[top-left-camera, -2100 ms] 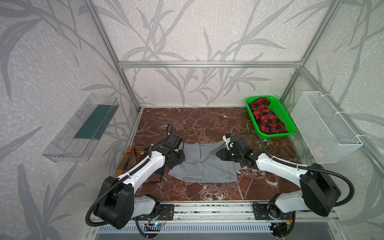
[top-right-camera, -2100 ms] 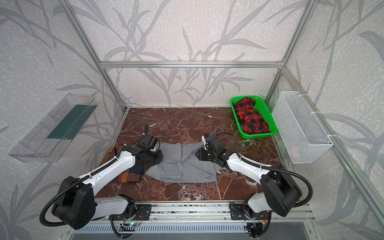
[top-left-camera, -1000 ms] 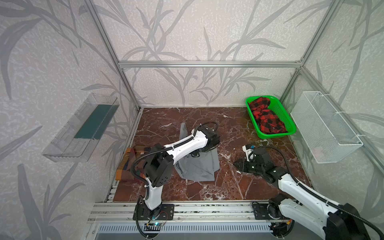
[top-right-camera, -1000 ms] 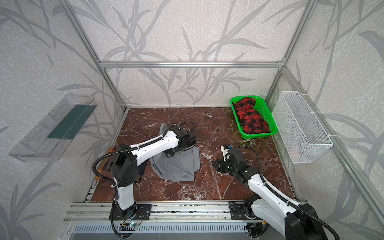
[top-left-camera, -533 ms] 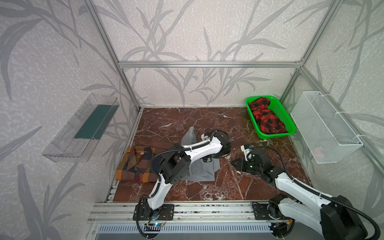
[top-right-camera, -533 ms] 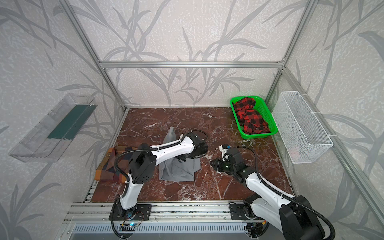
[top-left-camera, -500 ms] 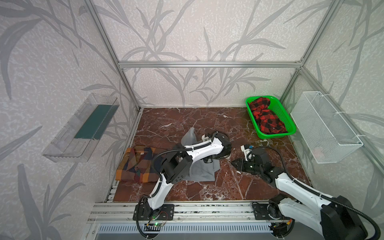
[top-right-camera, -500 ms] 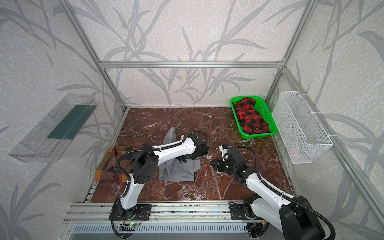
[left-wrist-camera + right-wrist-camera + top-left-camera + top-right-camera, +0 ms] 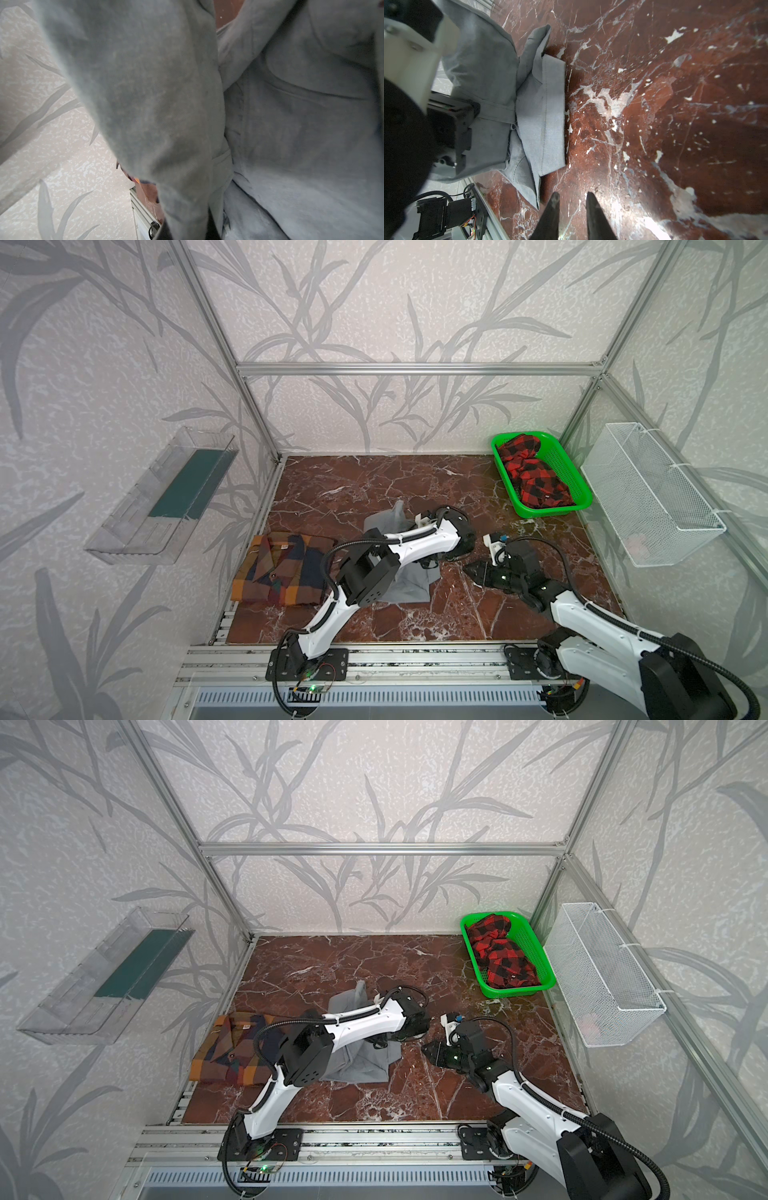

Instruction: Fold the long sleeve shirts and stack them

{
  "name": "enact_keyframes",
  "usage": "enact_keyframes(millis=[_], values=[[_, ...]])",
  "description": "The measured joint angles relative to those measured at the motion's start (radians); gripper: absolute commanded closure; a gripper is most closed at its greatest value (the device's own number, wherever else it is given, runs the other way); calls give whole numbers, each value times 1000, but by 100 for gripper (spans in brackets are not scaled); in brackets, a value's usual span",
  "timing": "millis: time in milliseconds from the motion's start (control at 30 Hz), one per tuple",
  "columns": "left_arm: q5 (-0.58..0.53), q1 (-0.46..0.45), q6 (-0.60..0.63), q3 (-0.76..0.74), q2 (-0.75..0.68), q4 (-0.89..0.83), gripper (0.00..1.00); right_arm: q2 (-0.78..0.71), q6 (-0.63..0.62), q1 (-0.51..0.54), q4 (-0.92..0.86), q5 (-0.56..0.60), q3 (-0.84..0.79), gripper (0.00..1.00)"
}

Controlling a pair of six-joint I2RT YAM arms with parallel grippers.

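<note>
The grey shirt (image 9: 409, 593) is bunched on the counter (image 9: 365, 485), with a raised fold clenched in the left pincer (image 9: 434, 563). The right pincer (image 9: 572, 207) is held slightly parted and empty just beside it. The check shirt (image 9: 282, 568) is laid folded at the left; its collar label (image 9: 285, 546) cannot be read.

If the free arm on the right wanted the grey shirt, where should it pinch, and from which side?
Probably the straight folded edge of the grey shirt that faces the right gripper. It lies flat, layered, along bare table, so the open jaws could slide in low from that side, one under, one over.
</note>
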Motion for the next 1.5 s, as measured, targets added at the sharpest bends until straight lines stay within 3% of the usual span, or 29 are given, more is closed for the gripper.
enact_keyframes(millis=[467, 633, 767, 800, 833, 1067, 1300, 1400, 1500], values=[[65, -47, 12, 130, 135, -15, 99, -5, 16, -15, 3, 14, -26, 75], [76, -48, 31, 159, 136, -18, 69, -47, 14, -19, -27, 29, -26, 71], [74, -49, 48, 182, 129, -12, 51, -101, 2, -17, -60, 25, -25, 67], [75, -49, 52, 186, 125, -12, 12, -114, -2, -16, -68, 24, -23, 66], [74, -49, 60, 192, 121, -11, 1, -125, -3, -15, -74, 23, -21, 66], [82, -34, 111, 294, 71, -6, 1, -161, -9, -14, -127, 10, 6, 65], [78, -5, 161, 447, -125, 8, 1, -137, -3, -14, -153, -12, 49, 66], [57, 7, 159, 423, -245, 13, 1, -88, 6, -7, -146, -30, 69, 71], [39, 20, 159, 254, -387, 24, 2, -12, 18, 27, -121, -42, 113, 76]])
